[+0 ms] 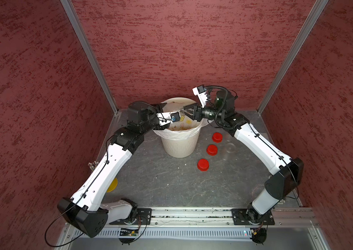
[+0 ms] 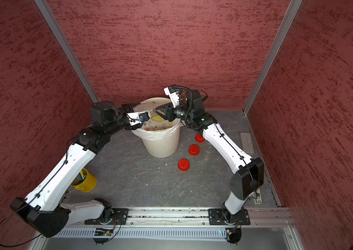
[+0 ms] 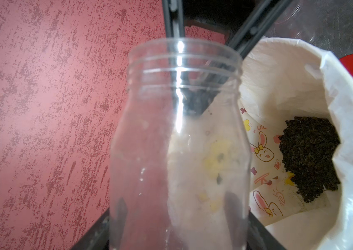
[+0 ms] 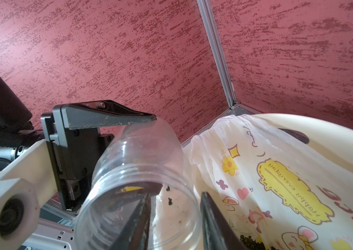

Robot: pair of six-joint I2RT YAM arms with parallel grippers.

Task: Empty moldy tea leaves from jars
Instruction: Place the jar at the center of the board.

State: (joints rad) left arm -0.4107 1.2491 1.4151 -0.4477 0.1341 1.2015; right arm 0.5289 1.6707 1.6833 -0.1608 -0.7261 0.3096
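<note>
Jar [image 3: 180, 140] gripped by left claw [image 4: 156, 151] | right claw [image 4: 175, 194] at mouth, grip unclear | grey tabletop [image 1: 160, 179] | red walls [image 1: 171, 54]

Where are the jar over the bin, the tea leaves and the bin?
jar [image 3: 180, 129]: left wrist view, clear side wall.
tea leaves [image 3: 309, 155]: left wrist view, middle of dark pile.
bin [image 1: 180, 145]: a top view, ribbed outer wall.

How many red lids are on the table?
3. All lie on the table in a diagonal row right of the bin: one red lid farthest back, one in the middle, one nearest the robot.
</note>
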